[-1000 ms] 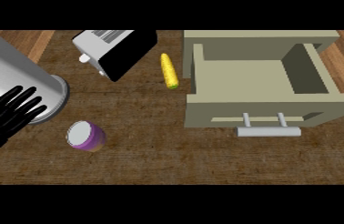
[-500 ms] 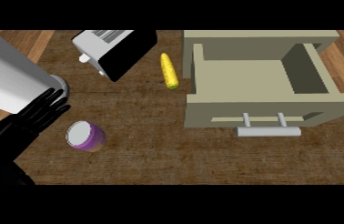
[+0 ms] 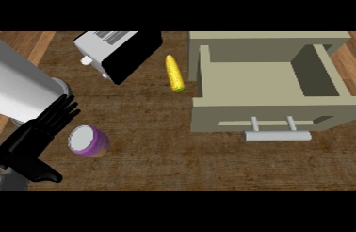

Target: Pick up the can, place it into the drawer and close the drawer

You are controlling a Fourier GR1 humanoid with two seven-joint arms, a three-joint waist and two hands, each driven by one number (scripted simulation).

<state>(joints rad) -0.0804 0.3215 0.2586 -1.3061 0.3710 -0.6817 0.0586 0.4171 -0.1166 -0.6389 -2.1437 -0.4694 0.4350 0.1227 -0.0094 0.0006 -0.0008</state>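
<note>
The left hand (image 3: 38,139) has swung in beside the can (image 3: 88,141), fingers straight, holding nothing; grasp comes next; the drawer (image 3: 264,80) waits open.

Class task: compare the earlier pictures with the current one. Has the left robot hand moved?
Yes. The left robot hand has moved toward the can, which stays in place, and now sits right beside it with straight fingers.

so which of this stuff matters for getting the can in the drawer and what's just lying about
For the job:
- can, purple, on the counter
- drawer, open, nothing in it
- drawer handle
- left hand, fingers straight, beside the can

Lying about:
- toaster
- corn cob
- grey cylinder at the left edge
</note>
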